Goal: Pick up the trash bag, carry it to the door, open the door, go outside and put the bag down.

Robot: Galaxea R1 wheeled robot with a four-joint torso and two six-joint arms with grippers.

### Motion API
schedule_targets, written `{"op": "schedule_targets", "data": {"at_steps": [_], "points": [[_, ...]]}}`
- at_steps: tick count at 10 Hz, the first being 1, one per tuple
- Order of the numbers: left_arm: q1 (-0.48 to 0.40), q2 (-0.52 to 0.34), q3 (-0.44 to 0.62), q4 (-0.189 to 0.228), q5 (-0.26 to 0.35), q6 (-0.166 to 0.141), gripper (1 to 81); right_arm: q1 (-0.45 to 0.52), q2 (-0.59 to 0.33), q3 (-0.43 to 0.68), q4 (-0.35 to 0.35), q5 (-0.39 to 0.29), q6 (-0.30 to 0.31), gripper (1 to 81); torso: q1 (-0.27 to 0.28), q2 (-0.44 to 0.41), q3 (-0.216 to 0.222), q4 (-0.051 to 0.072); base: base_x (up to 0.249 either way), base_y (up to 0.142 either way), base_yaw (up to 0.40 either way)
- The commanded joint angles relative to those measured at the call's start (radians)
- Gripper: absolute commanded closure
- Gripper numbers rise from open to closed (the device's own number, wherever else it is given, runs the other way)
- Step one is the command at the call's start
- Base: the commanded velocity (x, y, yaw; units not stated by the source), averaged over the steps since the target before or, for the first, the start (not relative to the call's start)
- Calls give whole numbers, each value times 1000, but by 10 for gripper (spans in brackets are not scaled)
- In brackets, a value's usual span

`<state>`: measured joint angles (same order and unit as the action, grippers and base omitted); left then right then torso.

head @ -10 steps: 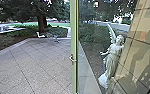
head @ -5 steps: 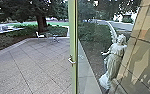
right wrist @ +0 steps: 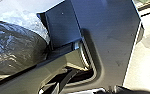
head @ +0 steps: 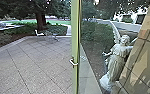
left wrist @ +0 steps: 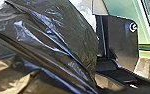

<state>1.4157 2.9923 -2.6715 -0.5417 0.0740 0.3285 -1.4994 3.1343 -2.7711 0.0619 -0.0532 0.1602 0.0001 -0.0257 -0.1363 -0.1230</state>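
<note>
The black trash bag (left wrist: 53, 42) spreads large and creased across the left wrist view, close to the camera, with pale translucent plastic at its edge. In the right wrist view the same dark, shiny bag (right wrist: 13, 47) lies beside the robot's dark plate, with clear plastic above it. Which gripper bears the bag cannot be told. A green-framed glass door edge (head: 75, 47) stands upright in the middle of the head view, with its light lever handle (head: 73, 62) on it. Paved yard shows to the left of this edge.
Outside lie the pavers (head: 28, 62), with a white chair (head: 39, 33) and a small table (head: 51, 36) at the far side near a tree (head: 40, 17). A pale winged statue (head: 116, 62) shows at the glass on the right, beside a tan wall (head: 143, 57).
The head camera's picture has shifted a little; statue and wall now appear farther right. No separate movement of the door can be told.
</note>
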Motion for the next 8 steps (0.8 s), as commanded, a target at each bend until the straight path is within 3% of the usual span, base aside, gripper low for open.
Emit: {"op": "schedule_targets", "data": {"at_steps": [1,8], "points": [[-50,2,5,5,73,4,811,37,16,9,-4,-68,-4,10,0,0,0,0,88,0,0],[-50,2,5,5,75,4,811,37,16,9,-5,-68,-4,10,1,1,0,0,88,0,0]]}}
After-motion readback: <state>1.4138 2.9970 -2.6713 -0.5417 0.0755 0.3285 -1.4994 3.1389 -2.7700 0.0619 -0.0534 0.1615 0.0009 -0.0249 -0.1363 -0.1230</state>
